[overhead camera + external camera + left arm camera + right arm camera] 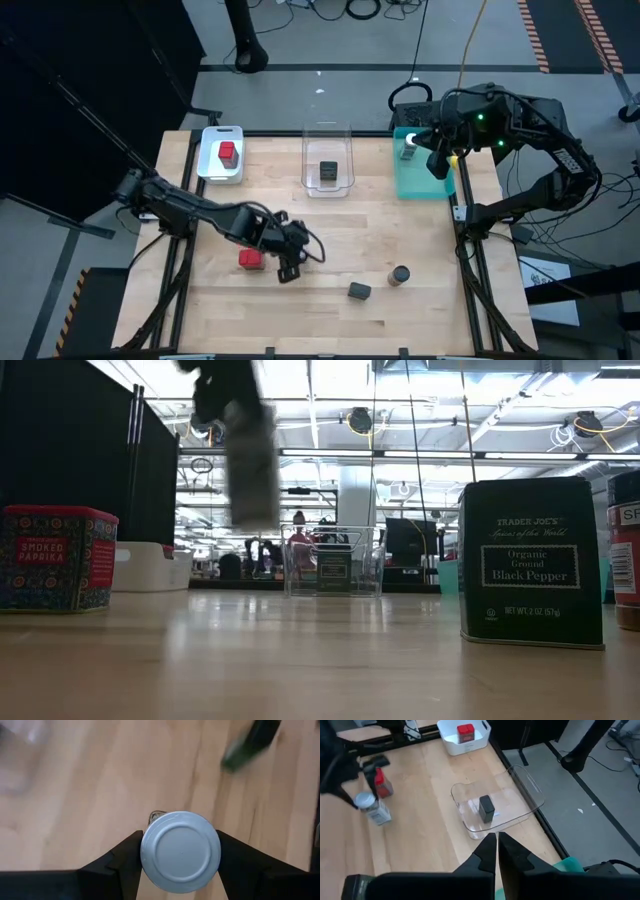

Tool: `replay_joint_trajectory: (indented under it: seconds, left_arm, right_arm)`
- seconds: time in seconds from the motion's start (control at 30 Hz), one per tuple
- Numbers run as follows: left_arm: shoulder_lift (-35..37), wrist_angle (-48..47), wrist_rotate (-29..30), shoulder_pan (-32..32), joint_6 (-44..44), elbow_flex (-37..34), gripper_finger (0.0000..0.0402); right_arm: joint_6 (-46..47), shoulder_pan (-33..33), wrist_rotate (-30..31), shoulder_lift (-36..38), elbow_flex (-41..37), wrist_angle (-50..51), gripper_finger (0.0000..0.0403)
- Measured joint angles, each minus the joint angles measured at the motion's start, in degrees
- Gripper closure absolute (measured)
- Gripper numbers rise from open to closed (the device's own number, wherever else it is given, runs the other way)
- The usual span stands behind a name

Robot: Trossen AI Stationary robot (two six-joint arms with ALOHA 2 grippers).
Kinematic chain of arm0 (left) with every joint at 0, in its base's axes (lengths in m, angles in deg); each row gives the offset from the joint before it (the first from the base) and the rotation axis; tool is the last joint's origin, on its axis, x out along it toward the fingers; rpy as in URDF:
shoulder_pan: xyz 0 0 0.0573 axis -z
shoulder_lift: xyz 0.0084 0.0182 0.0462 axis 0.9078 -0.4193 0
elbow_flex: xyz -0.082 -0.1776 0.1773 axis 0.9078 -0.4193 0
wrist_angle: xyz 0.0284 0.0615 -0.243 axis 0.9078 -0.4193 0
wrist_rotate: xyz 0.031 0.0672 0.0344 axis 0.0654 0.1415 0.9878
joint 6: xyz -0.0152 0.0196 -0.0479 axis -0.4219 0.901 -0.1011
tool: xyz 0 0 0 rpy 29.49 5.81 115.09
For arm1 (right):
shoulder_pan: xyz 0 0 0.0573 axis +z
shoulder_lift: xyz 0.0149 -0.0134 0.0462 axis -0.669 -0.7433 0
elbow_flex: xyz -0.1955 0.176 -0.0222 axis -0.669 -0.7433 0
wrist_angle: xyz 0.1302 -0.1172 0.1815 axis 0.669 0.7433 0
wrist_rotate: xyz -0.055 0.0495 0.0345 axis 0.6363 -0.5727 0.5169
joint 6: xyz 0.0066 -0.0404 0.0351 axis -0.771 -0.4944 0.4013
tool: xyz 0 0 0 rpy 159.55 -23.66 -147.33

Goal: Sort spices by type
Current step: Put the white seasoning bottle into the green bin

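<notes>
My left gripper (290, 260) is shut on a clear jar with a white round cap (375, 810), held above the table's near middle. A red tin (250, 259) stands just left of it. To its right stand a black pepper tin (359, 291) and a small round jar (399, 275). Another red tin (228, 153) sits in the white tray (208, 165). A dark tin (329, 172) sits in the clear tray (345, 140). A white-capped jar (408, 150) stands in the teal tray (420, 182). My right gripper (496, 851) hangs shut above the teal tray. My left gripper pinches the jar at its white cap (180, 851), one finger (125, 865) on each side of the cap's rim. The fingers come slanting down from the table's left. The jar hangs tilted below them (252, 460), lifted clear of the table.
The three trays line the table's far edge. Bare wood lies between them and the loose tins near the front. Beyond the table are cables on the floor and a stand's foot.
</notes>
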Motion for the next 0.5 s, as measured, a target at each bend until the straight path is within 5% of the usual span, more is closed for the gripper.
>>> replay_joint_trajectory:
  seconds: [0.33,0.5]
  left_arm:
    - [3.2,1.4,7.3,-8.0,5.9,12.0,0.0190]
    - [3.2,12.0,7.3,-11.2,9.3,14.2,0.0190]
  right_arm:
    - [-4.5,5.5,-4.2,0.1,0.0,0.0,0.0403]
    - [-3.9,8.4,-4.2,1.5,0.0,3.6,0.0403]
